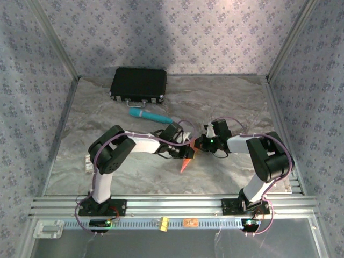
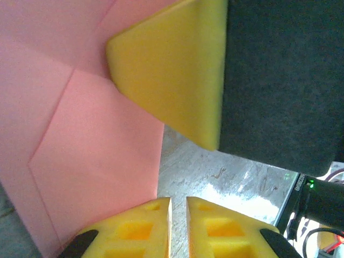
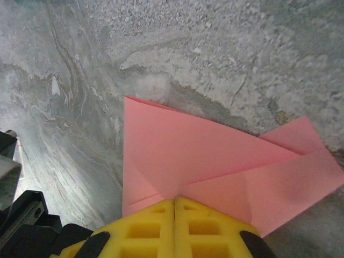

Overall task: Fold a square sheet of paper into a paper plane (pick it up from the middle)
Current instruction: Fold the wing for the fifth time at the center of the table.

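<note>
Paper (image 1: pixel 186 162), pink, part-folded, mid-table, long axis near-to-far, point nearward: right gripper (image 3: pixel 174 203) pinches its far end, left gripper (image 2: pixel 178 201), jaws barely parted and empty, just left of it.

Enclosed on three sides by walls (image 1: pixel 177 37) papered in pale floral print. Framed at rear corners by aluminium posts (image 1: pixel 55 40). Floored with grey marbled worktop (image 1: pixel 226 102), edged at front by slotted aluminium rail (image 1: pixel 172 204).
</note>
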{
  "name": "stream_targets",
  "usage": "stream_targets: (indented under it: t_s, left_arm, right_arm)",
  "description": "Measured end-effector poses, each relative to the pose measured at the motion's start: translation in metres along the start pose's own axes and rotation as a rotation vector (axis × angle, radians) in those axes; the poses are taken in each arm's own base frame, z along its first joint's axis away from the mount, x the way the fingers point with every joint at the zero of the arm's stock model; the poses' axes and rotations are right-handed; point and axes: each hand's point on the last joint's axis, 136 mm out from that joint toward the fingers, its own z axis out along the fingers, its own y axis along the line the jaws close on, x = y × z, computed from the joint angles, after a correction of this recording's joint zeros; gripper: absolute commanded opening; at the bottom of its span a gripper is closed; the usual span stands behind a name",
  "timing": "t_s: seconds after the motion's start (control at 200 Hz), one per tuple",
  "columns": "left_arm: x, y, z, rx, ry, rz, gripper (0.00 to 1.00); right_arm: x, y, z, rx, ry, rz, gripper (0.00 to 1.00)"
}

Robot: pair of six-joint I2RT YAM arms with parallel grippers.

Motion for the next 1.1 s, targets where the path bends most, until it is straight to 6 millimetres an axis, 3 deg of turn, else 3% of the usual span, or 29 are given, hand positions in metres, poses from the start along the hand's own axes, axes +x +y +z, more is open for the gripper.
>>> stream_targets:
  t_s: [0.575, 0.799, 0.934, 1.099]
  left_arm:
    - [0.016, 0.0, -0.006, -0.082, 0.033, 0.091, 0.2]
    - [0.032, 0.006, -0.014, -0.09, 0.047, 0.084, 0.21]
    - [0.045, 0.011, -0.022, -0.098, 0.057, 0.077, 0.18]
    - [0.054, 0.011, -0.032, -0.098, 0.055, 0.07, 0.09]
  right_arm:
    - [0.0, 0.0, 0.001, -0.001, 0.002, 0.001, 0.04]
    - [0.0, -0.001, 0.001, 0.0, 0.001, 0.001, 0.04]
    - [0.0, -0.001, 0.001, 0.0, 0.002, 0.001, 0.04]
    - [-0.001, 0.001, 0.001, -0.006, -0.002, 0.0, 0.05]
